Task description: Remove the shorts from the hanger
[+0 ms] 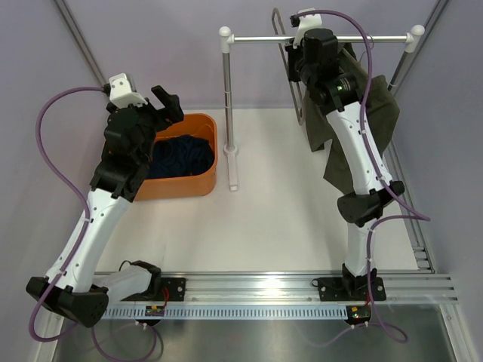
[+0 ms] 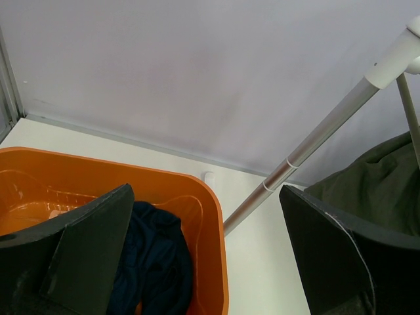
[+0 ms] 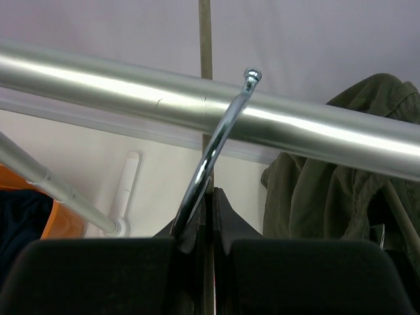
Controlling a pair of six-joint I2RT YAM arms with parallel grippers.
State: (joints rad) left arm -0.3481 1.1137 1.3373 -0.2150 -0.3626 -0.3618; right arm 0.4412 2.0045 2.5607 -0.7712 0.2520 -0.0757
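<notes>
Black fingers of the right gripper (image 3: 210,205) fill the bottom of the right wrist view, pressed together on the chrome hook of the hanger (image 3: 222,131), which curls over the rail of the clothes rack (image 1: 317,38) at twelve o'clock on the white table (image 1: 287,219). Just beside the rack, at about two o'clock and partly behind the right arm, the olive shorts (image 1: 383,113) hang in loose folds. Whether they sit on the hanger's bar or are draped over the rail cannot be told from these views. At ten o'clock the orange bin (image 1: 209,130) holds the navy shorts (image 1: 181,154), bunched in its bottom. Above the bin's far rim the left gripper (image 2: 205,193) hovers with its fingers spread wide and nothing between them. By my reading the job is about half done: the navy pair is off and dropped in the bin, and the olive pair is yet to come free. The grip on the hook suggests that step is already under way.
</notes>
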